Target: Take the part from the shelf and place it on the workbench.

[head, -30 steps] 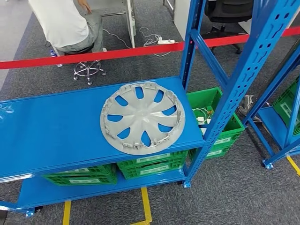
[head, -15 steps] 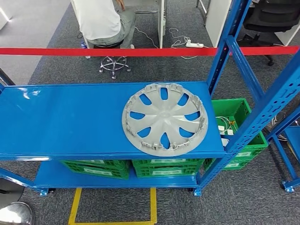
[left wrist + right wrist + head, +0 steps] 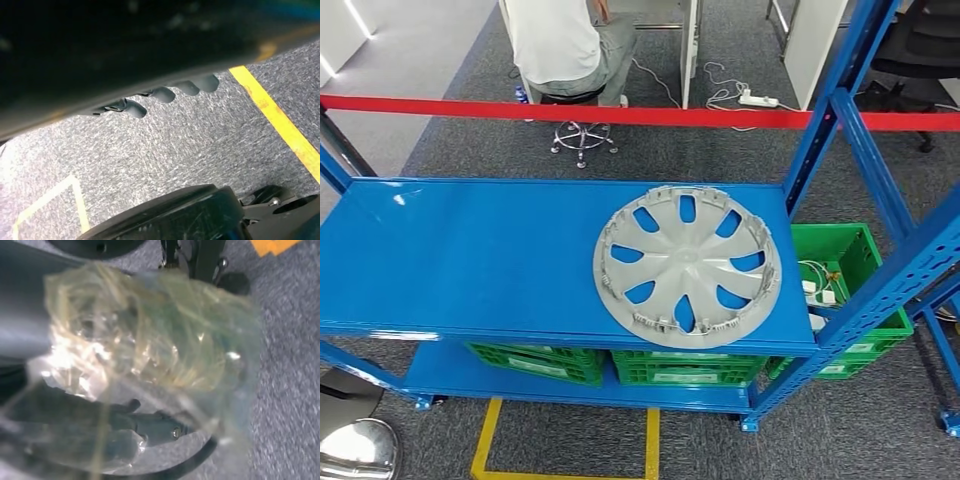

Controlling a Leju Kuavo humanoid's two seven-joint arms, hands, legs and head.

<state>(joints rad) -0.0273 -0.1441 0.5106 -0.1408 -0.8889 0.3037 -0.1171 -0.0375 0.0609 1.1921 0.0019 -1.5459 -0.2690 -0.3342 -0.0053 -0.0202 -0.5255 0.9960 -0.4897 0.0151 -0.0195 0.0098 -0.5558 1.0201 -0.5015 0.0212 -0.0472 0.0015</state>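
I see open blue shelf point(image 3: 471, 255) left of the hubcap point(image 3: 687, 265), with room above it. The blue upright point(image 3: 882, 275) crowds its right edge, and the red tape point(image 3: 546, 112) crosses behind.

On the upper shelf board point(image 3: 471, 260) in front of you, the wheel cover point(image 3: 687, 264) lies flat toward the right end, its near rim at the board's front edge. Below that board you have crates point(image 3: 539, 360) standing side by side on the lower board point(image 3: 441, 372). To the right of the rack post point(image 3: 818, 140), another crate point(image 3: 860, 290) sits on the floor with cables in it. Behind the rack, a barrier tape point(image 3: 546, 113) runs across from left to right. Beyond the tape, a seated person point(image 3: 554, 40) is on a stool point(image 3: 583, 135), with a power strip point(image 3: 758, 99) on the floor further right. Floor tape point(image 3: 652, 445) lies before the rack.
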